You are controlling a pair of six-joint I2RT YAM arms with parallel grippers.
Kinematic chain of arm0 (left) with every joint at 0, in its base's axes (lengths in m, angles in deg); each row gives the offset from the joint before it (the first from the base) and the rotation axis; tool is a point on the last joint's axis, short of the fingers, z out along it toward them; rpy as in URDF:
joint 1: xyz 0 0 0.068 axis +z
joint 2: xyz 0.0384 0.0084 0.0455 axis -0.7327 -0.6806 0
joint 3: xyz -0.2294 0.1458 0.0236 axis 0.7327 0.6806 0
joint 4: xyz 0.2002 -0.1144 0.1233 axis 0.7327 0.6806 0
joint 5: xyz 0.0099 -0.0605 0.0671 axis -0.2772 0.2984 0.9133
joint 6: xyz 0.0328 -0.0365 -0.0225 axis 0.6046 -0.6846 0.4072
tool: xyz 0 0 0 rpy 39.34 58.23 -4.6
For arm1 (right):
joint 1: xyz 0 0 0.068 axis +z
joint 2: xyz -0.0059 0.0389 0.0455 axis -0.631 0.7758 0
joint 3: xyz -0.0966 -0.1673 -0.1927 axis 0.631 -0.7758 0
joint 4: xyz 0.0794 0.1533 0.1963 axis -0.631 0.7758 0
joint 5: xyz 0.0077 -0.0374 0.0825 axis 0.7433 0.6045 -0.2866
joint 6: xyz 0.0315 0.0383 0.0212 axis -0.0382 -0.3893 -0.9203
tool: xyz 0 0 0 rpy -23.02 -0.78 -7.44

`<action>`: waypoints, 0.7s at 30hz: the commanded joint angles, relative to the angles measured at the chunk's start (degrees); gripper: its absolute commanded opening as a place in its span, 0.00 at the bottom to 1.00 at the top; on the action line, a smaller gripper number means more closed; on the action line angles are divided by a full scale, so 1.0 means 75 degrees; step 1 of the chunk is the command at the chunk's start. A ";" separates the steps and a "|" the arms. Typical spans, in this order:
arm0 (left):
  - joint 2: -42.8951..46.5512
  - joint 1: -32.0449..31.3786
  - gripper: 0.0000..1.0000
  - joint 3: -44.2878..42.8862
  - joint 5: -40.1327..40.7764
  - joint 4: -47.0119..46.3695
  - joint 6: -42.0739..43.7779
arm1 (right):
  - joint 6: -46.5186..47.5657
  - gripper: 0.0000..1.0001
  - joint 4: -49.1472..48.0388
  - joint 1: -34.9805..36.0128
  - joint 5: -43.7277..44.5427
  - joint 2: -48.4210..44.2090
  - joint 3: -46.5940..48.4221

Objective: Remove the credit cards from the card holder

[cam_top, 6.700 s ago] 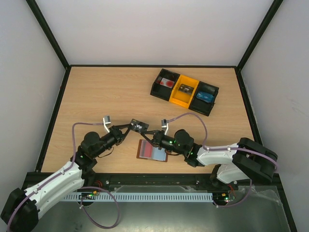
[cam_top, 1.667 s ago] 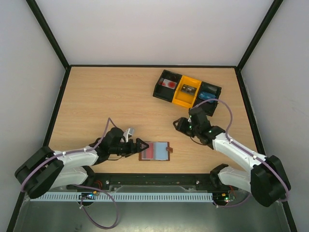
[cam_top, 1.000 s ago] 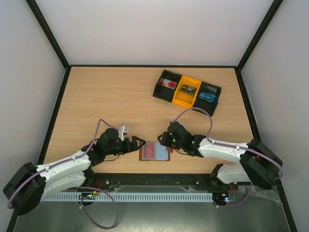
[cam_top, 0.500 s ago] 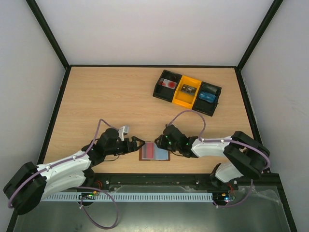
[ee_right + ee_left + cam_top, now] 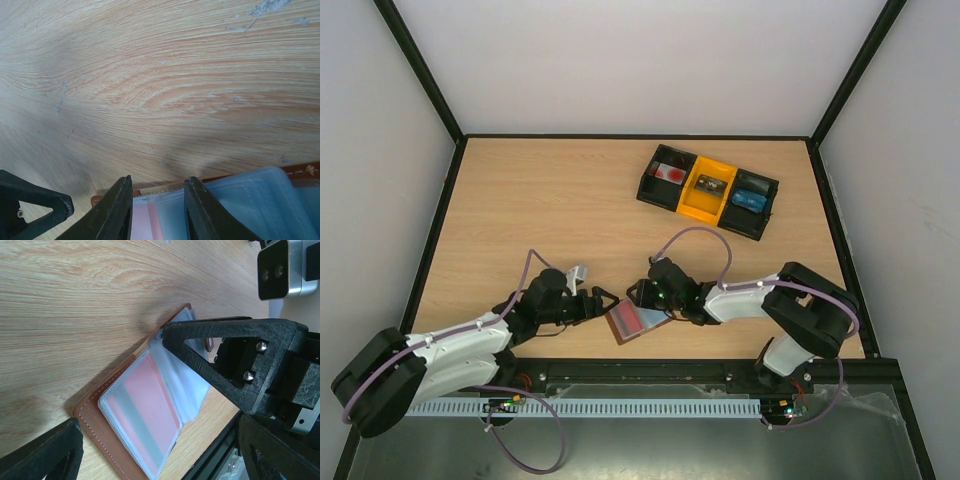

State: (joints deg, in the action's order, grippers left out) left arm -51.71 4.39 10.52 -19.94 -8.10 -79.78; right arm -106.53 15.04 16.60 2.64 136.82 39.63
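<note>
Your right gripper (image 5: 643, 294) straddles the card holder (image 5: 634, 323) at its 12 o'clock edge, fingers narrowed, grip unclear; left gripper (image 5: 606, 303) spread at 9; credit cards (image 5: 145, 412) not yet out.

From here I see a pale wood-grain table (image 5: 540, 200) boxed in by plain white walls (image 5: 640, 60). A tray of bins (image 5: 692, 211) sits slantwise at the far right (black, yellow, black). The left bin holds something red (image 5: 667, 172) and the right something blue (image 5: 750, 198). The yellow one seems to hold a small dark piece (image 5: 708, 185), too tiny to make out.
</note>
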 commanded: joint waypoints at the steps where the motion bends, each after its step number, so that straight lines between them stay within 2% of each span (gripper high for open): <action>1: -0.0011 0.0048 0.85 0.0050 -0.0167 -0.0196 -0.0104 | 0.0171 0.30 0.0430 0.0089 0.0012 -0.0130 0.0005; 6: 0.0082 0.0054 0.84 -0.0029 -0.0245 -0.0260 -0.0181 | -0.0044 0.30 0.0720 0.0085 0.0390 -0.0568 -0.0168; 16: -0.0253 0.0050 0.84 -0.0048 -0.0331 -0.0541 -0.0179 | -0.0155 0.27 0.0788 0.0129 0.0155 -0.0204 0.0191; 21: -0.0398 0.0047 0.74 0.0039 -0.0492 -0.0711 -0.0316 | 0.0156 0.26 0.1105 0.0202 0.0031 -0.0273 0.0280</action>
State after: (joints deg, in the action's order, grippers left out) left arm -54.11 4.43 10.50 -21.93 -10.92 -81.55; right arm -107.25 19.68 17.37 2.81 134.75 40.48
